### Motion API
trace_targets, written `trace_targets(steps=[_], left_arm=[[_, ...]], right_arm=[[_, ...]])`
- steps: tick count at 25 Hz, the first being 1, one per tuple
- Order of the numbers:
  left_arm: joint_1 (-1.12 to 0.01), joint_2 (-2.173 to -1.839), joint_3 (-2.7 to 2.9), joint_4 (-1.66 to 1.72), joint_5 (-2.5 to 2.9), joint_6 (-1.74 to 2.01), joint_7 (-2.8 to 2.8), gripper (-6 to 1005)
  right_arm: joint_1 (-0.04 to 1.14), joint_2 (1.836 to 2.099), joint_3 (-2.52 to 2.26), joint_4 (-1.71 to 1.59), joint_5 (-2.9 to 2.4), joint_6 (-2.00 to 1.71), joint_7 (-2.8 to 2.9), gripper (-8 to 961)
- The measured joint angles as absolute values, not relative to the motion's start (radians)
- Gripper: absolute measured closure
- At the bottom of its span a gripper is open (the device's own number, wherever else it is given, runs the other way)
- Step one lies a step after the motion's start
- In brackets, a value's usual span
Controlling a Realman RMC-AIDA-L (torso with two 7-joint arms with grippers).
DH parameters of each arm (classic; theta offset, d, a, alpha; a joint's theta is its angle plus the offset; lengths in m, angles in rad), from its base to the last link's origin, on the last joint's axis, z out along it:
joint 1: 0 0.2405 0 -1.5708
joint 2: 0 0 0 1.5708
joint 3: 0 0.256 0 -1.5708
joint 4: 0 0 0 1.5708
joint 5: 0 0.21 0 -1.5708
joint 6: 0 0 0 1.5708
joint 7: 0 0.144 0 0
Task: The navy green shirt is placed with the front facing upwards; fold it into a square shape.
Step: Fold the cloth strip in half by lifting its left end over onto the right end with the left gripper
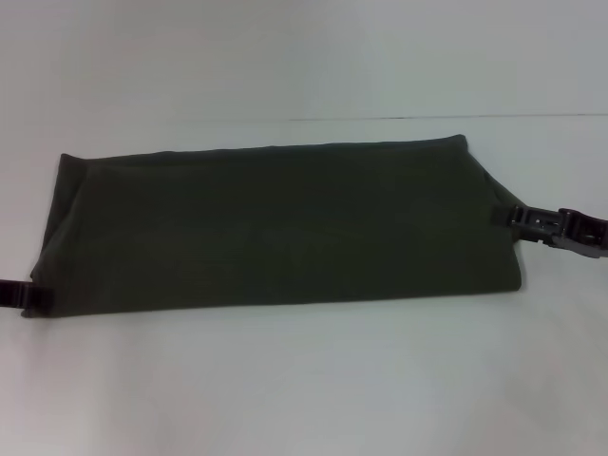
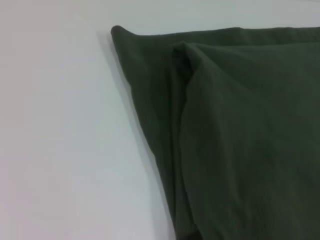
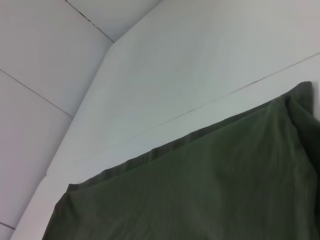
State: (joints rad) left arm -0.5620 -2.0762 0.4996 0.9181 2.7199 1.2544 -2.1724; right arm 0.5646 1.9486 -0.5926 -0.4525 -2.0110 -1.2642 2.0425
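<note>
Across the white tabletop (image 1: 304, 380) lies the navy green shirt (image 1: 275, 228), folded into a long flat band with no print showing. At its near left corner sits the left end effector (image 1: 27, 296); the right end effector (image 1: 518, 217) hovers above the band's right edge. Whether either is apart or clamped on cloth, I cannot tell.

The navy green shirt (image 1: 275, 228) is matt, soft cloth on a smooth white table (image 1: 304, 380).

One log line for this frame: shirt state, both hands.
shirt: folded into long strip, not square | left hand: at its left end | right hand: at its right end
</note>
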Motion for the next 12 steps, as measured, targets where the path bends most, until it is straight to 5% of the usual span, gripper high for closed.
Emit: trace_targets(steps=[9, 12], left_arm=[[-0.57, -2.072, 0.5, 0.917, 2.721, 1.266, -2.172, 993], [-0.574, -2.069, 0.497, 0.916, 2.721, 1.269, -2.172, 993]], right_arm=[[0.565, 1.943, -0.587, -0.473, -2.005, -1.293, 2.065, 44], [0.572, 1.942, -0.606, -0.532, -2.013, -1.314, 2.143, 44]])
